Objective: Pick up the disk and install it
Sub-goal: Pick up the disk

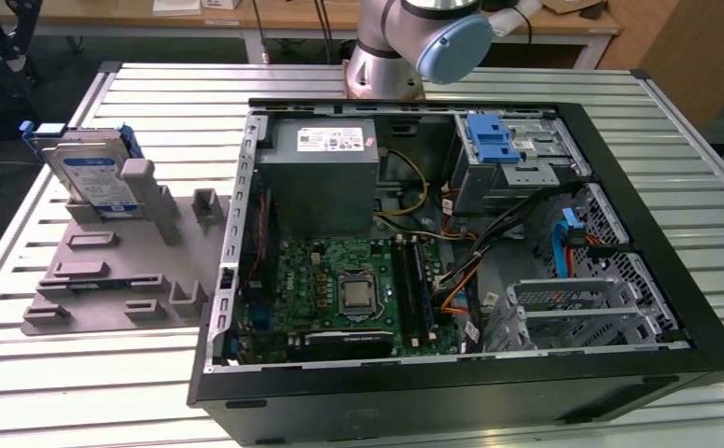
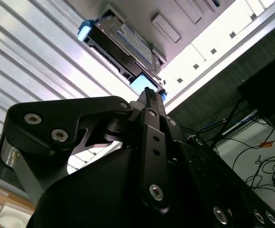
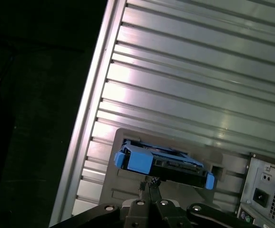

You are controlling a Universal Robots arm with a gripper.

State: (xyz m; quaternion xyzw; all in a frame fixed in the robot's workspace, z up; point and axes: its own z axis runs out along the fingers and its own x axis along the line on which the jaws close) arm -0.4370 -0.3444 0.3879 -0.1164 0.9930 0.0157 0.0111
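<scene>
The disk [image 1: 92, 174] stands on edge in a slot of the grey holder [image 1: 104, 273]. The holder lies on the slatted table [image 1: 76, 378], just beside the open computer case [image 1: 462, 406]. In both wrist views the gripper [image 3: 148, 183] points toward the disk, apart from it and outside the computer case. Its 2 fingers [image 2: 149, 97] are pressed together and grip nothing.

Robotics lab: an opened computer case [image 1: 462, 411] lies on a slatted metal workbench [image 1: 89, 392], a robot arm [image 1: 394, 56] mounted at its far edge, wooden desks [image 1: 299, 14] standing behind.
</scene>
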